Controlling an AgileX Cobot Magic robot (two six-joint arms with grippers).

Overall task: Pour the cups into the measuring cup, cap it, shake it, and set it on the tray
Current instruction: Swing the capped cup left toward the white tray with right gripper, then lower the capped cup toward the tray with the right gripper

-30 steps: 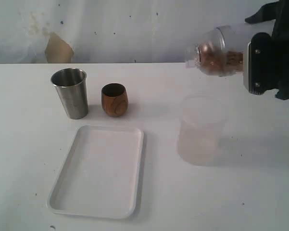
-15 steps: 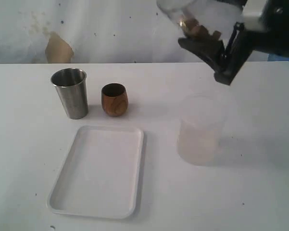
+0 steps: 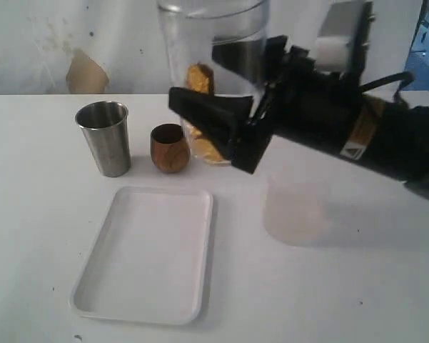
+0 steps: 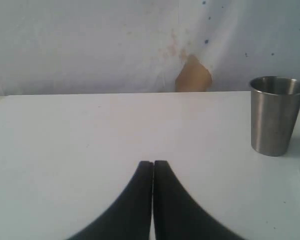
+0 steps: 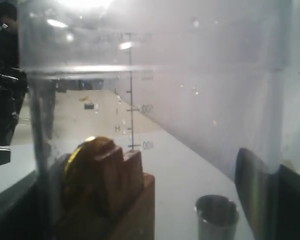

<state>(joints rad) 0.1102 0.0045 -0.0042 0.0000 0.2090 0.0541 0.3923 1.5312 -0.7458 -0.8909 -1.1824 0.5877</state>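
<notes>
Exterior view had my right fingers [image 3: 207, 113] clamped on the measuring cup [image 3: 214, 43], upper centre, near the wooden cup [image 3: 170, 148]; left fingers [image 4: 142, 200] together. Tilting the capped cup won't spill its brown pieces [image 3: 200, 78].

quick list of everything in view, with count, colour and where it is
tumbler: 1, steel, on table behind tray
wood cup: 1, brown, right of tumbler
tray: 1, white, front of table
measuring cup: 1, clear, in right pincer
pieces: several, brown and yellow, inside measuring cup
frosted tub: 1, milky, on table right of tray
table: 1, white
right pincer: 1, black, gripping measuring cup
left pincer: 1, black, shut, holding nothing
</notes>
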